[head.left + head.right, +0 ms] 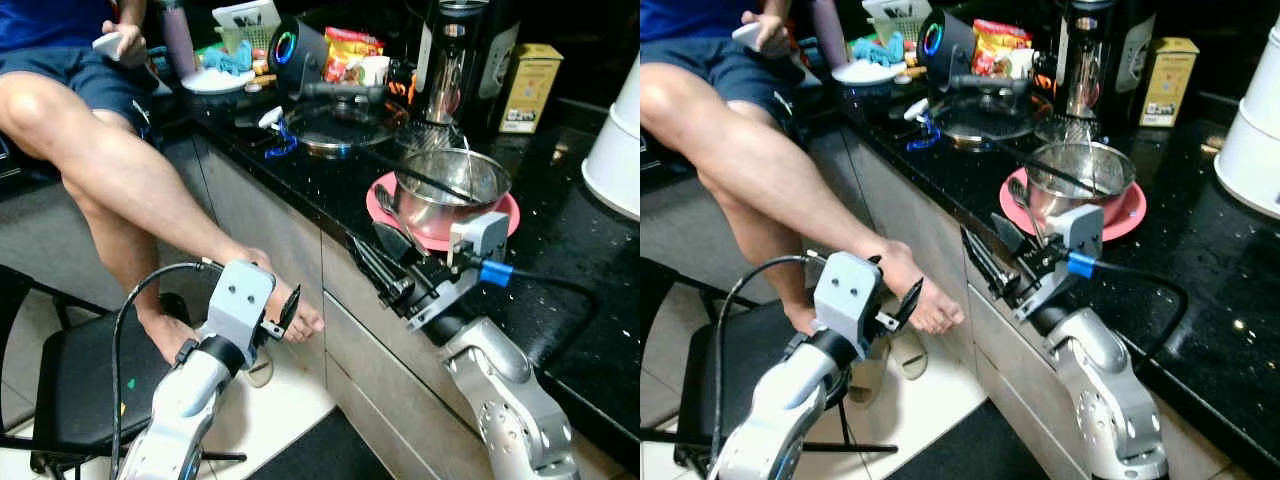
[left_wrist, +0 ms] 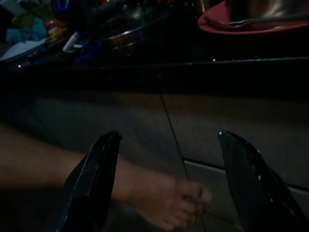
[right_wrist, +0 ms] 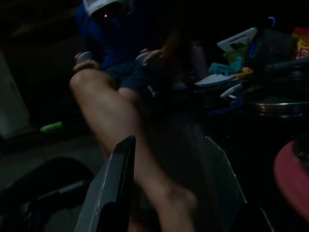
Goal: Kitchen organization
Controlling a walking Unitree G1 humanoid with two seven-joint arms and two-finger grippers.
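A steel bowl (image 1: 452,185) with a thin utensil lying across it stands on a pink plate (image 1: 505,218) near the front edge of the black counter (image 1: 560,270). A spoon (image 1: 1018,195) rests on the plate's left rim. My right gripper (image 1: 358,250) is open, just left of the plate at the counter's edge, fingers pointing left with nothing between them. My left gripper (image 1: 290,305) hangs lower, in front of the cabinet drawers (image 2: 159,125). It is open and close to a person's bare foot (image 1: 285,300).
A person sits at the upper left, one leg stretched down to the cabinet front, holding white controllers. A black chair (image 1: 80,380) stands below. A pan (image 1: 335,125), a steel jug (image 1: 455,60), a yellow box (image 1: 528,88) and a white container (image 1: 615,140) crowd the counter.
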